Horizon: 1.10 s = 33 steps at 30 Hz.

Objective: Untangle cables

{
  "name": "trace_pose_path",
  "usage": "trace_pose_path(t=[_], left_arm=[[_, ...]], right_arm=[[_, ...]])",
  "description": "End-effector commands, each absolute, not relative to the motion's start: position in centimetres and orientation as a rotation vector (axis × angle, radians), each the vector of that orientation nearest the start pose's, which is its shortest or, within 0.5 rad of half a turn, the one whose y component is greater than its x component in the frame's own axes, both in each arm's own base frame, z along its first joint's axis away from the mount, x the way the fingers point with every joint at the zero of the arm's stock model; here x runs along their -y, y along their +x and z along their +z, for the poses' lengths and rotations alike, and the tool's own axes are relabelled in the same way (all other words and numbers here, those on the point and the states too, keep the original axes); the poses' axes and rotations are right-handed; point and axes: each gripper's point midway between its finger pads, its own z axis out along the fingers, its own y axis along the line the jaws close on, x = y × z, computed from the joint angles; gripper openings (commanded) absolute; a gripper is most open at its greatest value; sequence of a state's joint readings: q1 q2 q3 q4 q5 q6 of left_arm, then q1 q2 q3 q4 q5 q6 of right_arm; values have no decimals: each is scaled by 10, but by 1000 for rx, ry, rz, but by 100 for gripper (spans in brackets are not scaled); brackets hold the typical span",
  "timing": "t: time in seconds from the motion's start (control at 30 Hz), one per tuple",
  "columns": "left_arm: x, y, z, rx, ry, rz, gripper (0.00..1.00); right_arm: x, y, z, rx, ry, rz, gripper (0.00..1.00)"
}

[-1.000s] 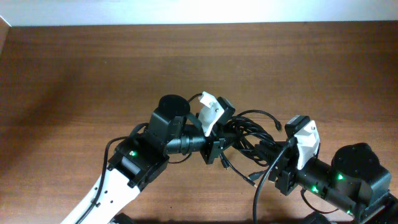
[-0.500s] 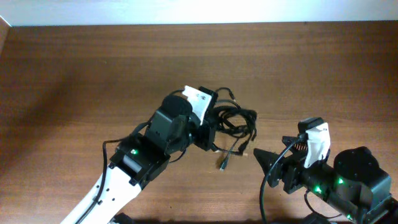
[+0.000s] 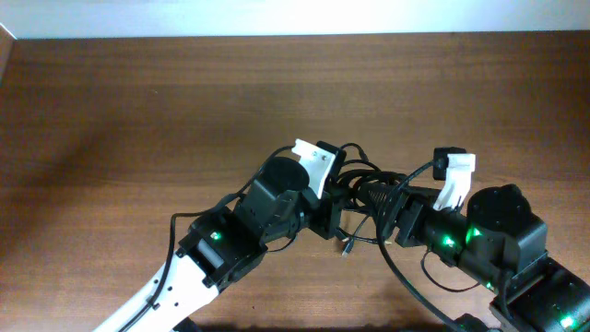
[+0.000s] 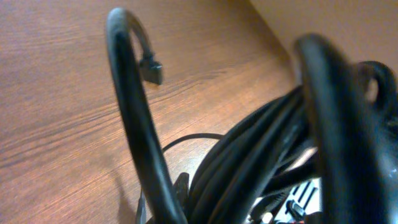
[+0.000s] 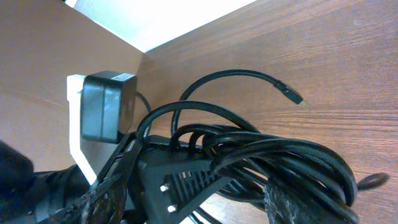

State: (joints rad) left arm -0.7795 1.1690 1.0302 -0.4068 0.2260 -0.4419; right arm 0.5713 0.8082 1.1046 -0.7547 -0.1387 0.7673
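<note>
The cables form one black tangled bundle at the middle of the table, held high above the wood. My left gripper is shut on the bundle's left side. In the left wrist view thick cable loops fill the frame and hide its jaws, and one plug end curls up free. My right gripper has reached into the bundle from the right. In the right wrist view its fingers stand wide apart around the cables and the left gripper's finger. Another plug end sticks out over the table.
A loose plug end hangs below the bundle toward the table's front. The left arm's white camera mount sits close beside my right gripper. Bare wood table stretches to the left and back, and a pale wall runs along the far edge.
The right gripper let go of the bundle, drew back to the right, then came back in with its jaws apart. The left gripper carried the bundle away, then toward the right and front.
</note>
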Motion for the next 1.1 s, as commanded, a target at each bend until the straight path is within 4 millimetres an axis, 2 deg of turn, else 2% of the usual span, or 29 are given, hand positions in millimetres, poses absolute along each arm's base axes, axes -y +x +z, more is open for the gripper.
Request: trace_pose_path(t=[0.0, 0.03, 0.07, 0.1, 0.17, 0.27, 0.33, 0.47, 0.57, 0.6, 0.67, 0.7, 0.73, 0.8, 0.87, 0.9, 1.0, 1.07], left_arm=[[309, 216, 273, -2079, 746, -1065, 0], [313, 210, 276, -2053, 798, -1092, 0], [316, 202, 278, -2018, 870, -1127, 0], [317, 200, 278, -2018, 875, -1136, 0], [317, 200, 279, -2016, 875, -1136, 0], [317, 200, 279, -2016, 875, -1136, 0], [317, 200, 279, -2017, 874, -1136, 0], [317, 200, 279, -2019, 872, -1139, 0], [317, 200, 279, -2018, 872, -1139, 0], [317, 200, 279, -2019, 872, -1139, 0], [319, 195, 281, -1999, 910, -1170, 0], [321, 189, 283, -1972, 954, -1196, 0], [322, 187, 284, -1967, 964, -1206, 0], [321, 187, 284, -1967, 964, -1206, 0], [321, 187, 284, -1967, 963, -1206, 0], [321, 187, 284, -1967, 963, -1205, 0], [322, 189, 286, -1954, 961, -1205, 0], [313, 203, 283, -1981, 904, -1155, 0]], right_arm=[[-160, 226, 327, -2147, 164, 887, 65], [-160, 229, 324, -2153, 170, 875, 65], [-159, 231, 322, -2157, 179, 859, 60], [-160, 233, 320, -2163, 181, 854, 51], [-159, 232, 318, -2173, 182, 847, 41], [-158, 231, 316, -2181, 185, 840, 35], [-158, 231, 316, -2181, 184, 839, 27], [-155, 233, 316, -2175, 193, 820, 4], [-155, 233, 316, -2174, 193, 819, 6], [-155, 233, 316, -2175, 194, 819, 27], [-154, 234, 316, -2171, 200, 809, 40], [-153, 234, 316, -2170, 202, 806, 40], [-153, 234, 315, -2173, 202, 804, 39], [-152, 233, 313, -2187, 204, 796, 32], [-151, 232, 311, -2196, 205, 791, 17], [-151, 232, 311, -2196, 205, 791, 5], [-150, 229, 306, -2217, 207, 779, 4], [-150, 227, 306, -2218, 203, 785, 4]])
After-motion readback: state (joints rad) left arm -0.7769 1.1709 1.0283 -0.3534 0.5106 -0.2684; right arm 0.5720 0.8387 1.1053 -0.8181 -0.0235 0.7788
